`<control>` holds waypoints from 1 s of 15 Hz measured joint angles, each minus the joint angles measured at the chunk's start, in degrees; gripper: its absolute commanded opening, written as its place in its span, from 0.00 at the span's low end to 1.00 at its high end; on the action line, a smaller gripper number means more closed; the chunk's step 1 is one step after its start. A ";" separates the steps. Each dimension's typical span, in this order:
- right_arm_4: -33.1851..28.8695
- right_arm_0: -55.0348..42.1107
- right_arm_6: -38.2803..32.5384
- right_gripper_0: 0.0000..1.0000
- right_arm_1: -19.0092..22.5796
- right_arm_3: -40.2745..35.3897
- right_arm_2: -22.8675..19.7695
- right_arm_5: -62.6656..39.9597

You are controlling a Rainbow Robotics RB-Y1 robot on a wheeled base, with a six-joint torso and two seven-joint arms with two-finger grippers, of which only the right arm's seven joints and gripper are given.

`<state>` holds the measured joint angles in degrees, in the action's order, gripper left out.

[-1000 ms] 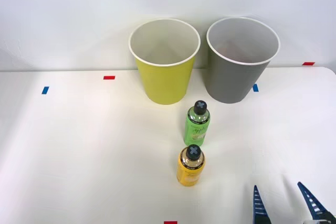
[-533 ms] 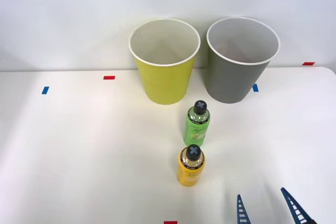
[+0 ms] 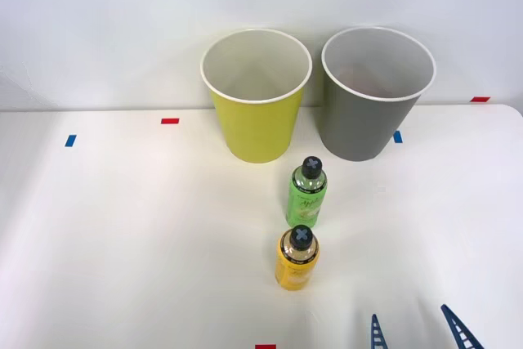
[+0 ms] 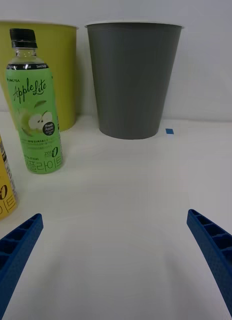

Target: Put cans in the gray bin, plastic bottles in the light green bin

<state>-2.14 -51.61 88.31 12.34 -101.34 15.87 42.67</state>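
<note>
- The white table [image 3: 122, 226] carries two large tapered round plastic bins, standing upright side by side along its far edge, against the pale wall.
- The yellow-green plastic bin with a white rim and white inside [image 3: 256, 112] is the left one of the pair; the gray plastic bin with a white rim and pale inside [image 3: 372, 112] is just to its right, their rims close but apart.
- The small bright green plastic bottle with a dark cap and an apple label [image 3: 306, 193] stands upright on the table in front of the gap between the two bins, a little nearer the yellow-green one.
- The small yellow-orange plastic bottle with a dark cap [image 3: 297, 258] stands upright just nearer the table's near edge than the green bottle, almost in line with it, the two close but not touching.
- The right gripper [image 3: 418, 330], with blue ribbed fingers, sits low at the near edge of the table, to the right of the yellow-orange bottle; its fingers are spread wide with nothing between them.
- From the right wrist camera, the green bottle [image 4: 34, 102] and the gray bin [image 4: 131, 80] stand ahead of the spread fingers [image 4: 16, 250], with the yellow-orange bottle [image 4: 2, 185] just at the side.
- Small red and blue tape marks [image 3: 170, 121] are stuck on the table along the far edge, and one red mark lies at the near edge.
</note>
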 measured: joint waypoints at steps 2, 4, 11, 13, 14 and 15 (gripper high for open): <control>0.17 -0.21 0.01 1.00 -0.02 0.00 -0.03 -0.01; 0.19 -0.24 0.02 1.00 -0.03 0.00 -0.04 -0.01; 0.20 -0.25 0.02 1.00 -0.03 0.00 -0.04 -0.02; 0.20 -0.25 0.02 1.00 -0.03 0.00 -0.04 -0.02; 0.20 -0.25 0.02 1.00 -0.03 0.00 -0.05 -0.03; 0.20 -0.25 0.02 1.00 -0.03 0.00 -0.05 -0.03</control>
<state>-1.94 -51.85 88.33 12.31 -101.34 15.83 42.64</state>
